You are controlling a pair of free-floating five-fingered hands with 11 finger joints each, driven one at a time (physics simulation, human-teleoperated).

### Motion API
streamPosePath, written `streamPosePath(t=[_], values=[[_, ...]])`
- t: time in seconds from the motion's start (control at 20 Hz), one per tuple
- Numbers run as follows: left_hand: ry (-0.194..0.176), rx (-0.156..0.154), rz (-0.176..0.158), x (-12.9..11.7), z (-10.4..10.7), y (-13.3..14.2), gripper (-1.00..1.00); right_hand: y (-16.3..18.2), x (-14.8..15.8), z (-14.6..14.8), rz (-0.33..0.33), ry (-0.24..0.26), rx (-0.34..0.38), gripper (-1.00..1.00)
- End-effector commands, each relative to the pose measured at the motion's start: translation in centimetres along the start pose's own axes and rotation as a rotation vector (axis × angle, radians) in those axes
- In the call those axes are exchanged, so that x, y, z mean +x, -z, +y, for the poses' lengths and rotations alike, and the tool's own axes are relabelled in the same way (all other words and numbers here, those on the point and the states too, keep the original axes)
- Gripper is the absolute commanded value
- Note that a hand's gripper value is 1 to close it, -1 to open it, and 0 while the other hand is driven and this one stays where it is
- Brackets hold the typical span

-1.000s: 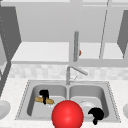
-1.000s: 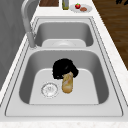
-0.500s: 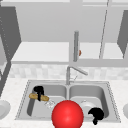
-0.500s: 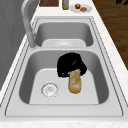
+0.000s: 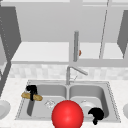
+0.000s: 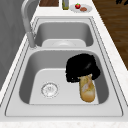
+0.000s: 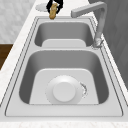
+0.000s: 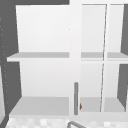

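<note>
1. A steel double sink (image 5: 110,100) sits in a pale counter.
2. The left hand (image 5: 31,89) grips a bread roll (image 5: 32,96) above the left basin.
3. The right hand (image 5: 96,115) hangs curled, empty.
4. The right side view shows a plate (image 7: 64,91) in the right basin.

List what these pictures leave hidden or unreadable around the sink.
- Front view: the big red ball covers the sink's front rim and divider.
- Left side view: the black left hand hides the upper end of the brown bread loaf.
- Upper view: the small orange thing sits half behind the cabinet door's edge.

golden-brown bread loaf (image 5: 31,96), black left hand (image 5: 31,89), red ball (image 5: 67,114), grey sink (image 5: 110,100)
</note>
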Motion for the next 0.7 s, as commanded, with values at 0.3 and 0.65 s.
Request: streamPosePath(t=[0.3,0.65], values=[[-0.016,0.026,-0.013,6.1,1.8,-5.6,1.00,0.0,0.0,0.0,0.000,0.000,0.000,0.00],[-0.011,0.043,-0.027,7.5,2.7,-10.7,1.00,0.0,0.0,0.0,0.000,0.000,0.000,0.00]])
